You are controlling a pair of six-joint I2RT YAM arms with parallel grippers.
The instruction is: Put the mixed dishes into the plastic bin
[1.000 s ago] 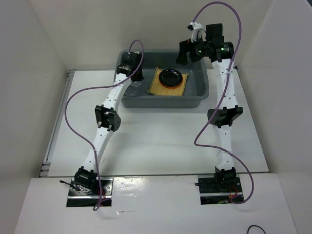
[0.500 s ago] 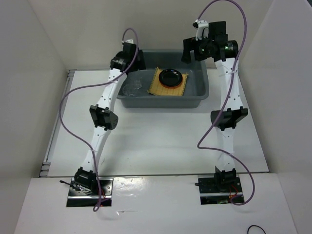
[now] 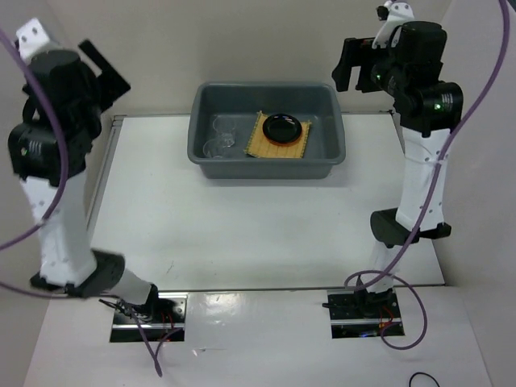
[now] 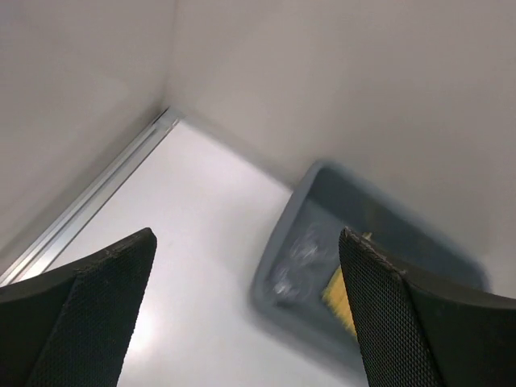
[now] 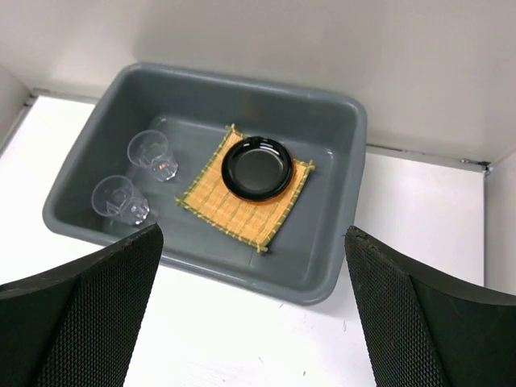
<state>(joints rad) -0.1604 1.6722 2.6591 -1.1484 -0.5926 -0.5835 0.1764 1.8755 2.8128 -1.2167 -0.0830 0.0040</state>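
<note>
Both the left claw (image 4: 246, 242) and right claw (image 5: 254, 234) are spread, empty; the plastic bin (image 5: 242, 85) holds mat (image 5: 240, 214), black plate (image 5: 256, 168), glasses (image 5: 151, 153).

The white tabletop (image 3: 242, 226) before the rectangular grey-blue plastic bin (image 3: 262, 171) is bare and gives passage from the near edge. Within the bin, two small clear glasses (image 5: 151, 155) fill the left end, and a square tan woven mat (image 5: 234, 205) bearing a round black plate (image 5: 256, 168) fills the middle; the floor at the right end is free. The left hand (image 4: 246, 235) and the right hand (image 5: 254, 232) stand high at the sides, fingers spread, so the bin's mouth is unobstructed. The white panels (image 3: 145, 48) close left, back and right.
</note>
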